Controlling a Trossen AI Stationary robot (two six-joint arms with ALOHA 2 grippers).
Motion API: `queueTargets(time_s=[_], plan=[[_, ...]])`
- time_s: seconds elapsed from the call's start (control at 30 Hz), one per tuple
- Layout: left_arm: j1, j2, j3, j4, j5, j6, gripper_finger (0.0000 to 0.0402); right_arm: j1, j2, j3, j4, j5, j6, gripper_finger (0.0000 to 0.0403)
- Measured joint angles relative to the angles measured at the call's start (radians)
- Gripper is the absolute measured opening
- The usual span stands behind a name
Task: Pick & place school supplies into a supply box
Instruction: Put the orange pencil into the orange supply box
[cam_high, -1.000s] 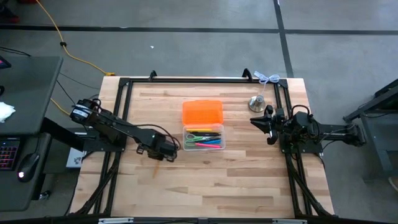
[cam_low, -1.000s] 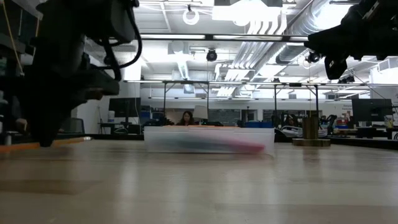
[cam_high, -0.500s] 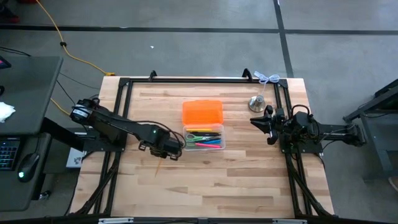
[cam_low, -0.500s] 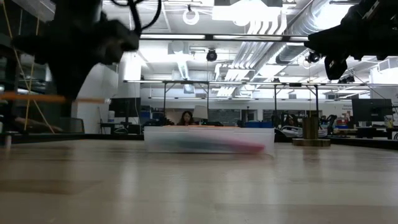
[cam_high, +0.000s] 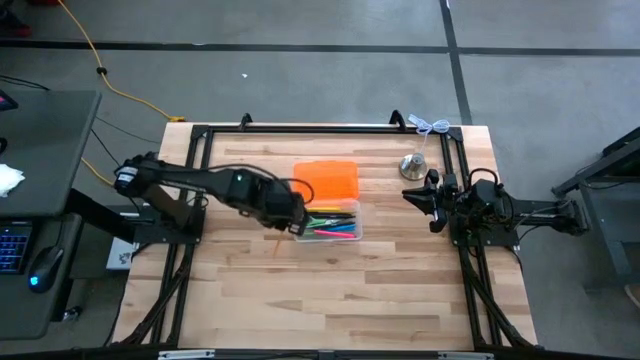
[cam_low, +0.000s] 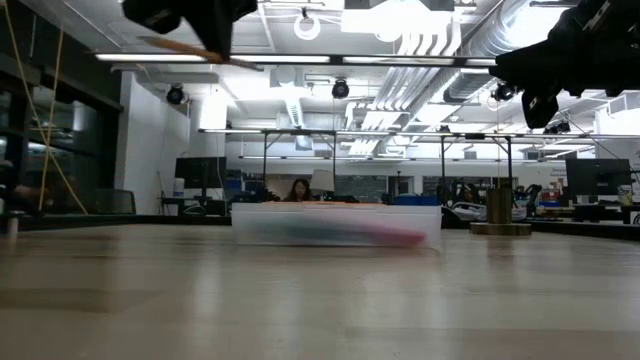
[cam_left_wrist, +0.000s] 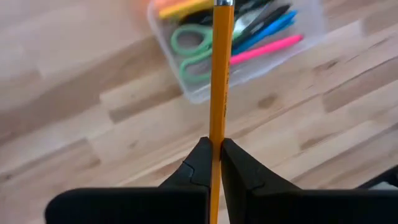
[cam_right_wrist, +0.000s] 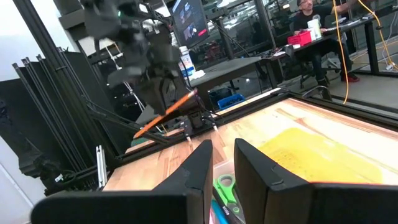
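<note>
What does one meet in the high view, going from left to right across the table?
Left gripper holding a pencil → supply box → silver bell-shaped object → right gripper.

Wooden table (cam_high: 330, 290); supply box (cam_high: 326, 201); silver bell (cam_high: 413, 165)

No text, label, brand, number or sign can be read in any of the views. The screens in the room behind the table show only bright shapes, too blurred to read.
</note>
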Motion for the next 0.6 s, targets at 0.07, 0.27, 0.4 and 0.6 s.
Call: queueTargets(time_s=[0.07, 0.27, 0.4, 0.6], plan=[[0.021, 0.0, 0.027, 0.0, -0.006, 0.037, 0.005, 0.0, 0.0, 0.0, 0.0, 0.0, 0.0, 0.0043], [0.07, 0.0, 0.056, 0.01, -0.006, 0.111, 0.005, 0.0, 0.0, 0.0, 0.0, 0.0, 0.0, 0.0044], [0.092, 0.0, 0.057, 0.019, 0.008, 0.141, 0.005, 0.0, 0.0, 0.0, 0.005, 0.001, -0.003, 0.0044], [0.119, 0.0, 0.057, 0.073, 0.026, 0.213, 0.005, 0.0, 0.0, 0.0, 0.014, 0.012, -0.007, 0.0044]])
